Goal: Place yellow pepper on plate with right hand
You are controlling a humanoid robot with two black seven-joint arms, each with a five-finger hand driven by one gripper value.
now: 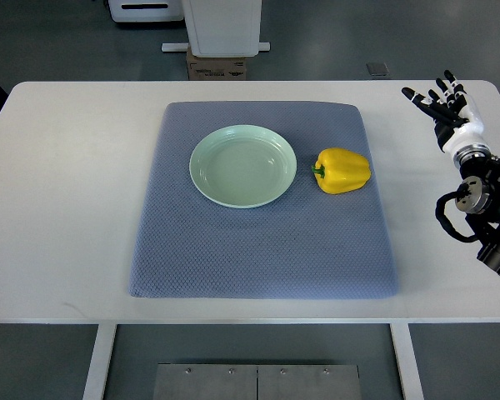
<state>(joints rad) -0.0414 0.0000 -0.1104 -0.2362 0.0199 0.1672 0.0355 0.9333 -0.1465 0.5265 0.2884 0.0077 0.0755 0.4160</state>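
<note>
The right arm [492, 225] is cut off by the right edge.

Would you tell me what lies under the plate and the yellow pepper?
Both the plate and yellow pepper rest on a blue-grey mat; the table beneath it is covered.

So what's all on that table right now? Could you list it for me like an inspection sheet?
Surface: white table with a grey-blue mat in the middle.
Job's things: yellow pepper lying on the mat, just right of the empty pale green plate, not on it.
Clutter: nothing seen.
Hands: right hand open, over the table's far right corner, holding nothing; left hand not in view.
Cables: black cables looped at the right arm's wrist.
Surroundings: grey floor, a cardboard box beyond the table.
</note>
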